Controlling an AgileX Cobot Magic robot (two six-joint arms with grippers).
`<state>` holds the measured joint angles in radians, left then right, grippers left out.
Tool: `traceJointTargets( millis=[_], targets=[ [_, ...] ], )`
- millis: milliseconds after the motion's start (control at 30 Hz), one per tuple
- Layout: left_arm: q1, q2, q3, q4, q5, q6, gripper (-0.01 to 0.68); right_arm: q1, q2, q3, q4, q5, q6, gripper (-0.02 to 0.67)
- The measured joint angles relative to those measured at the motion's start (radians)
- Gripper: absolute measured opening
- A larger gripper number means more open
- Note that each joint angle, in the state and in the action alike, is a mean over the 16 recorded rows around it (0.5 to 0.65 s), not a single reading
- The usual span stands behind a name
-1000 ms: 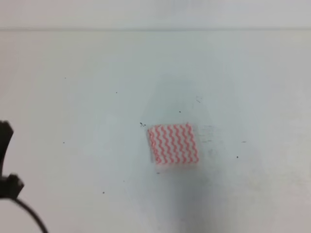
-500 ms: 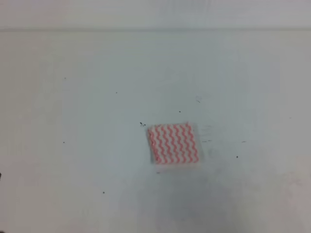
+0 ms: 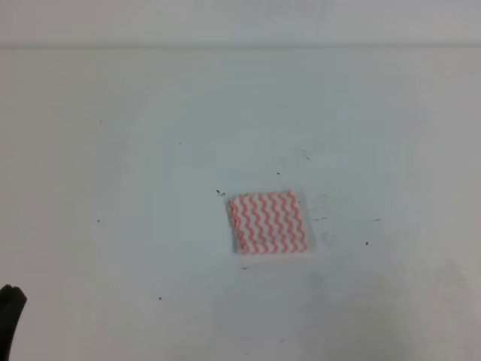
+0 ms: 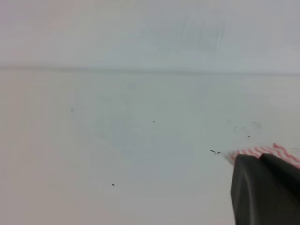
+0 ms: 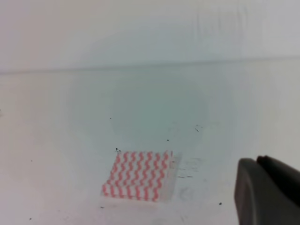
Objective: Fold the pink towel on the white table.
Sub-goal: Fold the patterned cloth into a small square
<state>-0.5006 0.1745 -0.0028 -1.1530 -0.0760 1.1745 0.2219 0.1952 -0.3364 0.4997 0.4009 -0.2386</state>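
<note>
Back into the high view's lower-left corner comes a dark bit of the left arm [image 3: 10, 304], absent half a second ago. Pink towel [image 3: 267, 222] lies as a compact folded square mid-counter [image 3: 135, 165], seemingly finished. Both arms sit withdrawn, well apart from it; whether either's fingers are open, I cannot tell.

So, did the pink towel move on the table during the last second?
No. The pink towel lies in the same place beside the dark speck near its upper-left corner on the table.
</note>
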Motion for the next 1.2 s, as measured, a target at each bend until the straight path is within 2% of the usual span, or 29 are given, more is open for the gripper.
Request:
traceJointTargets(
  millis=[267, 567, 933, 1200],
  targets=[
    [0.0, 0.004, 0.004, -0.001, -0.001, 0.0, -0.004, 0.0, 0.001, 0.017, -0.016, -0.009, 0.001, -0.018],
    [0.0, 0.006, 0.004, -0.002, -0.001, 0.0, -0.004, -0.011, -0.002, 0.052, -0.131, -0.11, 0.004, -0.018],
    [0.0, 0.006, 0.004, -0.002, -0.002, 0.0, -0.004, -0.104, -0.079, 0.233, -0.187, -0.309, 0.007, -0.018],
    [0.0, 0.007, 0.004, 0.0, -0.004, 0.0, -0.003, -0.145, -0.177, 0.338, -0.171, -0.303, 0.006, -0.018]
  ],
)
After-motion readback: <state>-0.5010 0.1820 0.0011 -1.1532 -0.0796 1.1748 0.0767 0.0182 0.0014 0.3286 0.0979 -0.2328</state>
